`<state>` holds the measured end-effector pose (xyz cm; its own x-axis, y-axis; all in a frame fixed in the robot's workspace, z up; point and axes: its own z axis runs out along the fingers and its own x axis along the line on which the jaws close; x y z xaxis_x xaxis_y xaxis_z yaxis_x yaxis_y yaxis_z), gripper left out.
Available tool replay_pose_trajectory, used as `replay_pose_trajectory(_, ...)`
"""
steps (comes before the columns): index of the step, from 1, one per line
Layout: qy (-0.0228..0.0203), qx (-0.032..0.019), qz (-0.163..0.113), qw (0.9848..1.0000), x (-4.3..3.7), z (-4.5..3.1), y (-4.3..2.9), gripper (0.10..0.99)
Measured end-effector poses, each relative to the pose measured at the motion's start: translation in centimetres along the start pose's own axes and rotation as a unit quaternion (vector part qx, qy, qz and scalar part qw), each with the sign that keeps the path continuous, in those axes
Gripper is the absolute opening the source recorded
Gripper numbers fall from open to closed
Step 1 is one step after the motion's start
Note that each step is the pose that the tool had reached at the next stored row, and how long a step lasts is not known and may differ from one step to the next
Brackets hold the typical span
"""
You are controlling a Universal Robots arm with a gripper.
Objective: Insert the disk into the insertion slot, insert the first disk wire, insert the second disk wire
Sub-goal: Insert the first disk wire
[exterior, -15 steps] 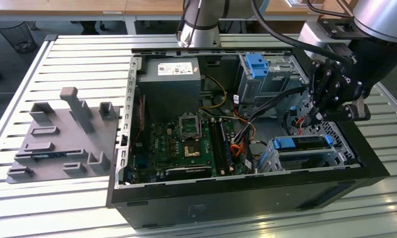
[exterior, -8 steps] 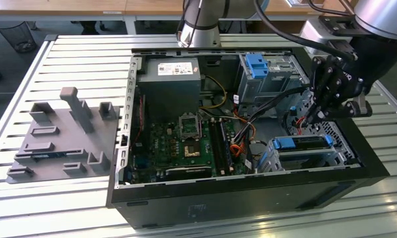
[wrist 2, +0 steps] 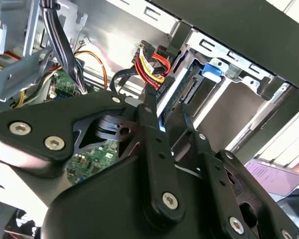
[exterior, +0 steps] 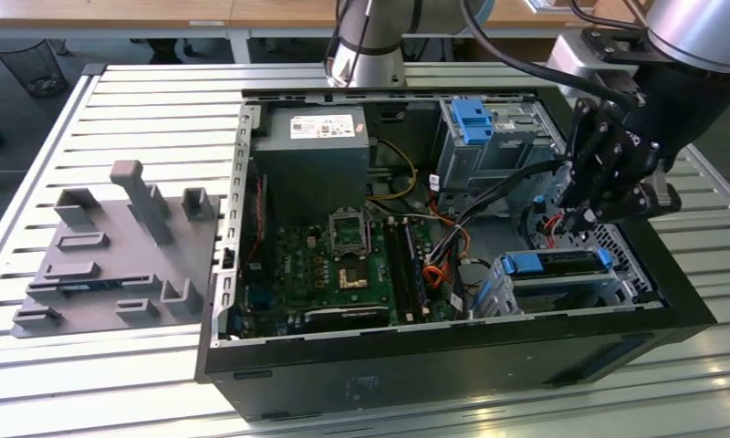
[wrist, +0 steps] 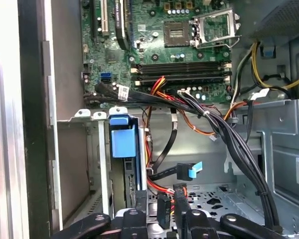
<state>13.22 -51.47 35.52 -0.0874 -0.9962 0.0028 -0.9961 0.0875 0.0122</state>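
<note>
1. Your disk (exterior: 560, 262) is already sitting in the low perforated metal cage (exterior: 584, 294), lower right of the exterior view, inside the open computer case (exterior: 463, 365). You can spot it by its blue frame.
2. The pincer (exterior: 575, 217) hangs just above that cage, right of centre in the frame, with the arm coming in from the top right corner.
3. In both wrist views, a black plug on red, yellow and black wires (wrist 2: 152, 74) (wrist: 162, 209) sits right at the tip of the pincer (wrist 2: 167, 97) (wrist: 159, 191), just beside the disk's edge.
4. Honestly, I can't tell whether the pincer is clamped on that plug, or whether the plug is seated in the disk.
5. In the first wrist view, a second black cable with a blue end (wrist: 189, 172) lies loose, apart from the disk (wrist: 123, 137).
6. The taller grey cage with the blue tab (exterior: 474, 119) is top centre-right, and the green motherboard (exterior: 340, 265) is mid-frame.
7. A grey holder tray (exterior: 109, 255) sits on the slatted table (exterior: 134, 109) at the left.
</note>
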Motion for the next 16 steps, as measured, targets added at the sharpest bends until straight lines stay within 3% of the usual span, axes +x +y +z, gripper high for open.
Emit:
replay_pose_trajectory(9,0.0041,0.0004,0.030,0.9995,-0.47,0.46,-0.10,0.337)
replay_pose_trajectory(11,0.0061,0.0006,0.032,0.9995,-0.59,0.49,-0.13,0.220)
replay_pose_trajectory(12,0.0062,0.0006,0.032,0.9995,-0.59,0.50,-0.14,0.220)
replay_pose_trajectory(13,0.0063,0.0006,0.032,0.9995,-0.60,0.50,-0.16,0.165)
replay_pose_trajectory(16,0.0065,0.0008,0.013,0.9999,-0.60,0.50,-0.17,0.165)
